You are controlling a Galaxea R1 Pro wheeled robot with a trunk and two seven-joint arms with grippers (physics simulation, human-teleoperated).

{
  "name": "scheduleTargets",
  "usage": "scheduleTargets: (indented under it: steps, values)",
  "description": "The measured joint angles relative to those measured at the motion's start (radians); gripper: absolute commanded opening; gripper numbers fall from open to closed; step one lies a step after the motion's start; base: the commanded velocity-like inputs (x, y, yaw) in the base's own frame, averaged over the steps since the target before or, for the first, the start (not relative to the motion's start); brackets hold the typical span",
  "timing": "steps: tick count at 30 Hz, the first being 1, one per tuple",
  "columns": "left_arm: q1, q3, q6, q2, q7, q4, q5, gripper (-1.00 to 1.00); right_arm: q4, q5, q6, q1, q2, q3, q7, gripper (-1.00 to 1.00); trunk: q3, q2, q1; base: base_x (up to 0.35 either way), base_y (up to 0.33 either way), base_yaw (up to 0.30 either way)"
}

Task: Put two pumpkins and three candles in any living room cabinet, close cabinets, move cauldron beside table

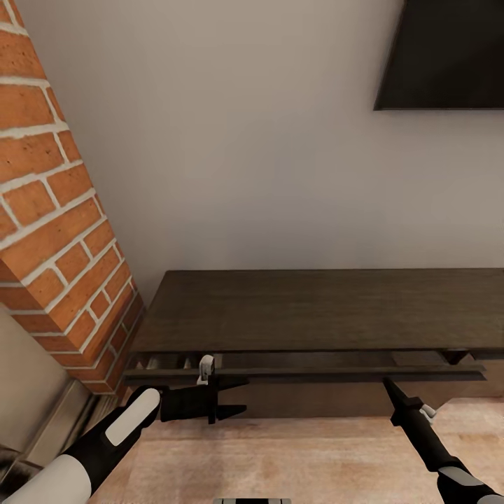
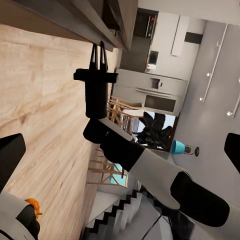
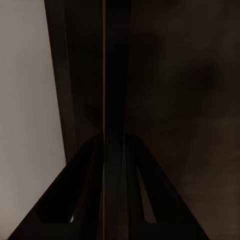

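The cabinet [image 1: 315, 308] is the long, dark brown unit against the wall. Its top drawer stands slightly out, with the drawer front [image 1: 301, 373] just ahead of a narrow gap. My right gripper [image 1: 387, 383] reaches up to that front panel. In the right wrist view the panel's thin edge runs between my two fingers [image 3: 75, 200], which are shut on it. The left wrist view shows the same gripper [image 2: 98, 54] at the cabinet's edge. My left gripper [image 1: 234, 397] hangs open and empty in front of the drawer's left part. A small orange pumpkin [image 2: 31, 203] shows low by my body.
A red brick column [image 1: 56, 210] stands left of the cabinet. A dark TV [image 1: 448, 56] hangs on the wall above. Wood floor [image 1: 315, 455] lies in front. The left wrist view looks back to a fridge [image 2: 150, 92], wooden chairs [image 2: 120, 112] and a plant [image 2: 155, 127].
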Motion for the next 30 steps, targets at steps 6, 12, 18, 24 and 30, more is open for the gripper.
scheduleTargets:
  steps: [6, 12, 18, 24, 30]
  values:
    - [0.0, 0.0, 0.0, 0.0, 0.0, 0.0, 0.0, 1.0, 0.0, -0.001, -0.001, 0.0, 0.0, 0.0, 0.0, -1.0, 0.0, 0.0, 0.0, -0.128, 0.0, 0.0]
    - [0.0, -0.001, 0.0, 0.001, 0.0, 0.0, 0.0, 1.0, 0.0, -0.001, -0.001, 0.0, 0.0, 0.0, 0.0, -1.0, 0.0, 0.0, 0.0, -0.117, 0.0, 0.0]
    - [0.0, 0.0, 0.0, 0.001, 0.0, 0.0, 0.0, 1.0, 0.0, -0.001, -0.001, 0.0, 0.0, -0.001, 0.0, -1.0, 0.0, 0.0, 0.0, -0.155, 0.0, 0.0]
    - [0.0, -0.001, 0.0, 0.0, 0.0, 0.0, 0.0, 1.0, 0.001, -0.001, -0.002, 0.0, 0.0, -0.001, 0.0, -1.0, 0.0, 0.0, 0.0, -0.134, 0.0, 0.0]
    - [0.0, 0.0, 0.0, 0.0, 0.0, 0.0, 0.0, 1.0, 0.001, -0.001, -0.003, 0.0, 0.0, -0.002, 0.0, -1.0, 0.0, 0.0, 0.0, -0.14, 0.0, 0.0]
